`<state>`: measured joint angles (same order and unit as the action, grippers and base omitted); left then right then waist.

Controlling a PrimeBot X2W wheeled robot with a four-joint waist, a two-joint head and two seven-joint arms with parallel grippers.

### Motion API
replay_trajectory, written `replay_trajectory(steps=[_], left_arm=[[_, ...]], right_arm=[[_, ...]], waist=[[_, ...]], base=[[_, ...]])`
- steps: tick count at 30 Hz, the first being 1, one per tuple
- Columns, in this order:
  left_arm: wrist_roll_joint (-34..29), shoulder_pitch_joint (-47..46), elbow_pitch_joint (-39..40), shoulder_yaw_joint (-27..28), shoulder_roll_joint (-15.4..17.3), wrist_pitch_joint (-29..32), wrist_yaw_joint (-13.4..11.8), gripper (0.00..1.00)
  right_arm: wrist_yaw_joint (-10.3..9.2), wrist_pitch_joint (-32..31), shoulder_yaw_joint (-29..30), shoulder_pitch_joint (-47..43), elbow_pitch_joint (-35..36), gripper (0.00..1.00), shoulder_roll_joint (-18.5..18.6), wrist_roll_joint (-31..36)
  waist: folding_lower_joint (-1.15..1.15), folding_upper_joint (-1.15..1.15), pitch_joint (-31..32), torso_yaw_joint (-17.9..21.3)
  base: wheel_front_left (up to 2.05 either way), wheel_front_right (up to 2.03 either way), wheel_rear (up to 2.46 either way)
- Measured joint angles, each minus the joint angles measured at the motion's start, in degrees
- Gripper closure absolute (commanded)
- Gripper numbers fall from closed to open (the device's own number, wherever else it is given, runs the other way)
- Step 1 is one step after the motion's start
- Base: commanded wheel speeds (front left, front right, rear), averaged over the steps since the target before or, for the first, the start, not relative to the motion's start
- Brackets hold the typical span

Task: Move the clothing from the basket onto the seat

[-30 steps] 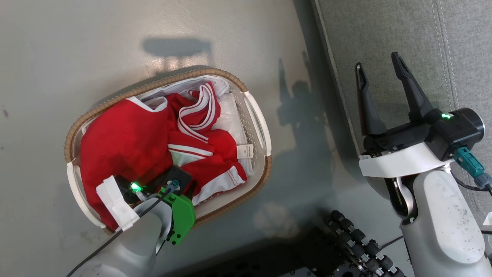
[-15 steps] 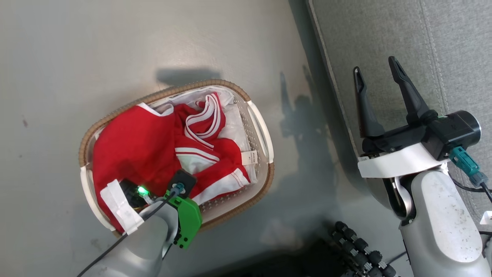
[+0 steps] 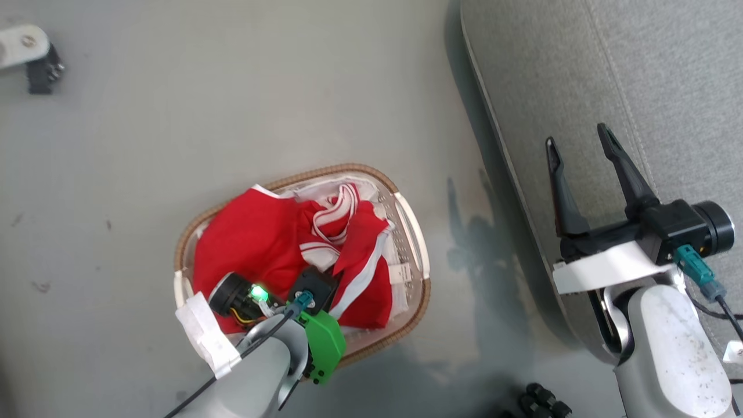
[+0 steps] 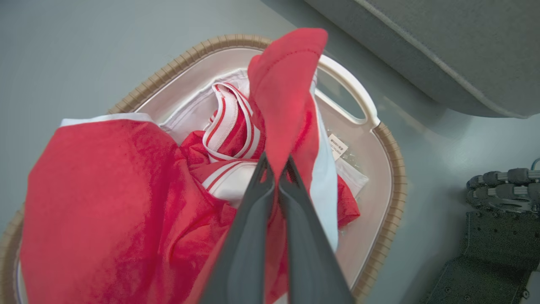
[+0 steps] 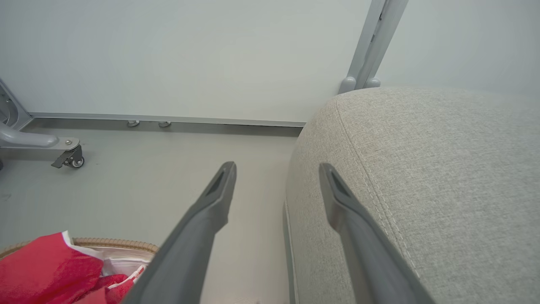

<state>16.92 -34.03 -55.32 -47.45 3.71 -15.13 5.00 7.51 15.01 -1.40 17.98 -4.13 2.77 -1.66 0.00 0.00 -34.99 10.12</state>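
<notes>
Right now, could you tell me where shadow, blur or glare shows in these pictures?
Head view: sharp, with a gripper-shaped shadow on the floor beside the couch. Left wrist view: the close garment and left gripper look soft; the basket rim is crisper. Right wrist view: even, soft light.

1. Right gripper (image 5: 277, 168): dark fingers spread wide, straddling the seat's rounded edge.
2. Seat (image 5: 422, 177): grey fabric, stitched seam, at right.
3. Basket (image 5: 114, 243): lower left on the floor (image 5: 147, 169), red clothing (image 5: 42, 270) inside.
</notes>
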Motion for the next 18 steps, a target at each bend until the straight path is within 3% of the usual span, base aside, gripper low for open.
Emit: replay_trajectory(steps=[18], left_arm=[[-3.3, 8.8, 22.4, 6.9, 5.5, 0.0, -0.4, 1.00]], right_arm=[[0.00, 0.0, 2.1, -10.5, -2.5, 0.00, 0.0, 3.3]], waist=[[0.00, 0.00, 19.1, -5.4]], base=[[0.00, 0.00, 0.00]])
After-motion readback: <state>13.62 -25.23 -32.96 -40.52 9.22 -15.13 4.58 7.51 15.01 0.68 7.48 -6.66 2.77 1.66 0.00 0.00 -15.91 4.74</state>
